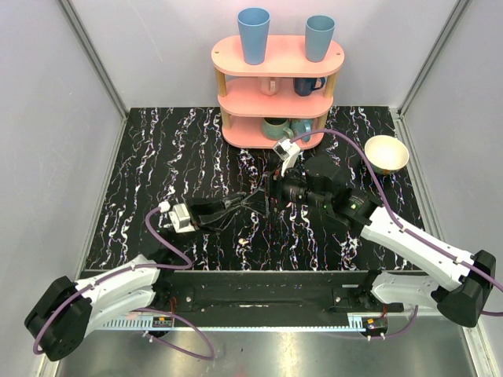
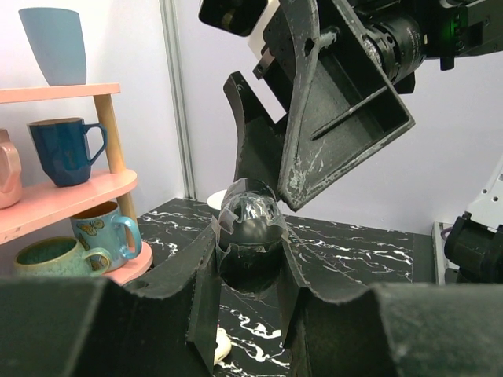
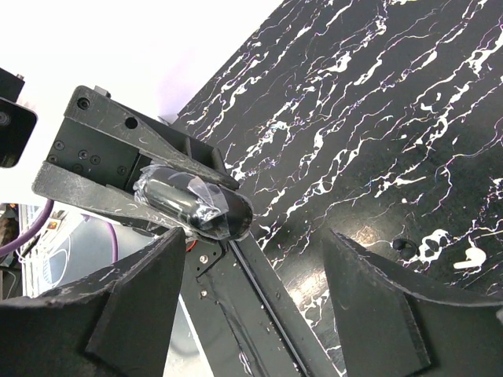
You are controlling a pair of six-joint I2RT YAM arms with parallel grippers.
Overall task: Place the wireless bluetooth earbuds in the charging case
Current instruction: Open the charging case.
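Observation:
My left gripper is shut on the charging case, a glossy dark rounded pebble partly wrapped in clear tape and held a little above the table. The case also shows in the right wrist view, clamped between the left fingers. My right gripper is open with nothing between its fingers, and it hovers just over the case. One white earbud lies on the marble table. Another small white piece lies on the table under the left fingers.
A pink three-tier shelf with blue cups and mugs stands at the back. A cream bowl sits at the back right. A tiny black bit lies near the earbud. Grey walls enclose the black marble table.

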